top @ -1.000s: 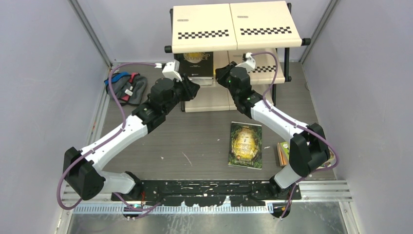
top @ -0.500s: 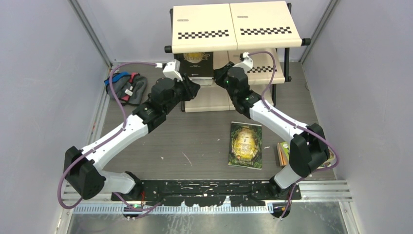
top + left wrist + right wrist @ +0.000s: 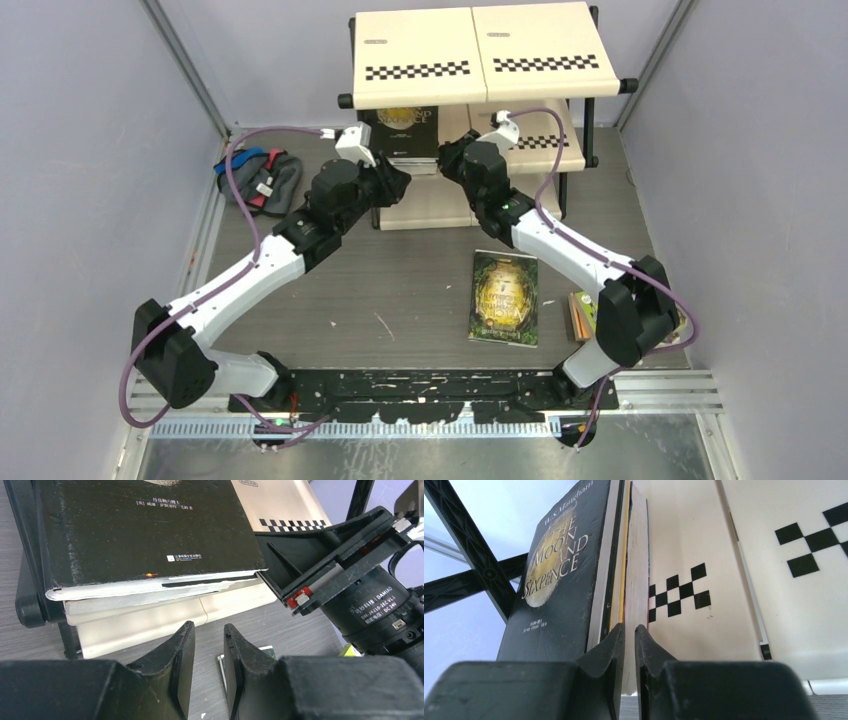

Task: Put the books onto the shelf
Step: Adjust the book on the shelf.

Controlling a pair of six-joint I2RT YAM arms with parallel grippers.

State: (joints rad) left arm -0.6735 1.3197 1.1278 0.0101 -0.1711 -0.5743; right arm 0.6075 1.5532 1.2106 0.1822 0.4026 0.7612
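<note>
Grey walls (image 3: 90, 150) box in the scuffed grey tabletop (image 3: 400, 290), shelf (image 3: 480, 40) at twelve o'clock, left gripper (image 3: 207, 630) slightly parted and empty, right gripper (image 3: 629, 630) impossible to call.

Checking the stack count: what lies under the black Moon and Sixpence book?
A second book lies directly beneath it, showing white page edges, resting on a third book on the cream shelf board. Its cover and title are hidden by the black book.

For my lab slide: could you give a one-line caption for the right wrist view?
Right claw at the page edges of the black Moon and Sixpence paperback on the cream checkered shelf.
</note>
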